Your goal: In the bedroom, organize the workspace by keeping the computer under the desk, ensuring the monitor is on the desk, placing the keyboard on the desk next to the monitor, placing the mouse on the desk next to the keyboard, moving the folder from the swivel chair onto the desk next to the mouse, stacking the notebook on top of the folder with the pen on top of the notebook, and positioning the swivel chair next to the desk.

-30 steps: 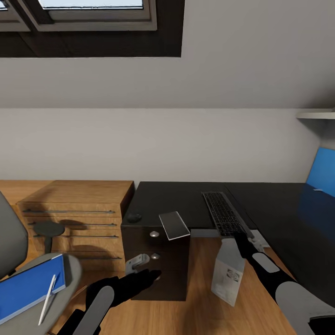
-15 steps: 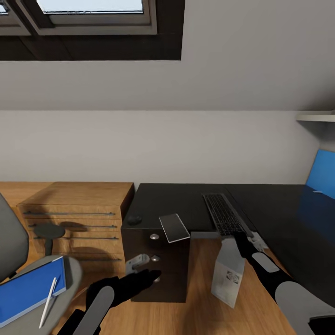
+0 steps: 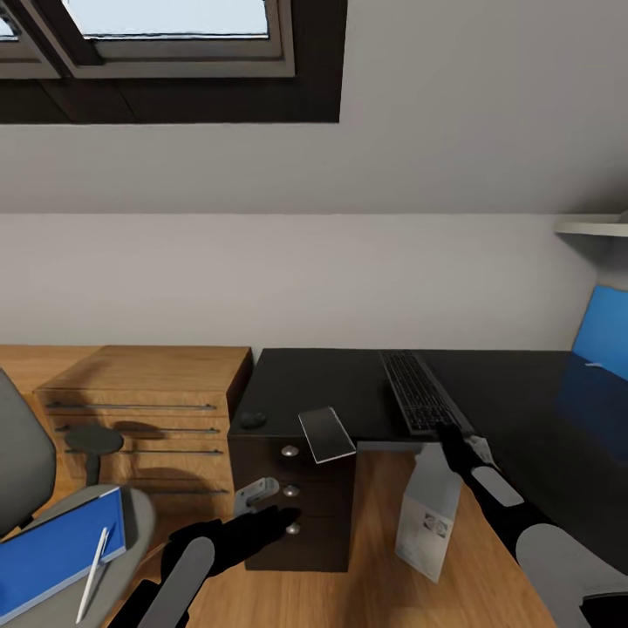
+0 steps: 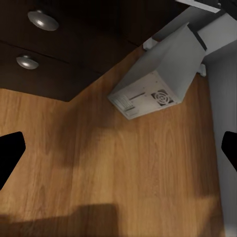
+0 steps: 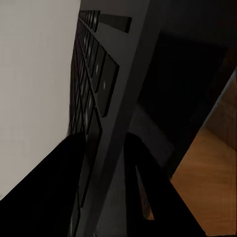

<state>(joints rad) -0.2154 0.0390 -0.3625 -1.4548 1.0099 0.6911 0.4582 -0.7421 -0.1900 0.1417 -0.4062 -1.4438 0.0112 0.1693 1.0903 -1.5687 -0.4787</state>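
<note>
My right gripper (image 3: 451, 433) is shut on the near end of the keyboard (image 3: 417, 391), which lies lengthwise over the black desk (image 3: 349, 384). Up close, its fingers (image 5: 66, 187) clamp the keyboard's (image 5: 94, 98) silver edge. The mouse (image 3: 253, 419) and the tilted notebook (image 3: 327, 433) rest on the desk's left corner above the drawers. The computer (image 3: 427, 515) stands on the floor under the desk. The blue folder (image 3: 52, 549) with the pen (image 3: 93, 571) on it lies on the swivel chair (image 3: 22, 453). My left gripper (image 3: 279, 521) hangs open by the drawers. The monitor is on the desk at the far right.
A light wooden drawer chest (image 3: 148, 384) stands left of the desk against the wall. The monitor's blue screen rises at the far right under a shelf (image 3: 593, 227). The left wrist view looks down on wooden floor (image 4: 123, 163), the computer (image 4: 158, 79) and a drawer knob (image 4: 42, 19).
The head view has tipped up a little. My right gripper has carried the keyboard slightly farther away over the desk. The left arm has stayed put.
</note>
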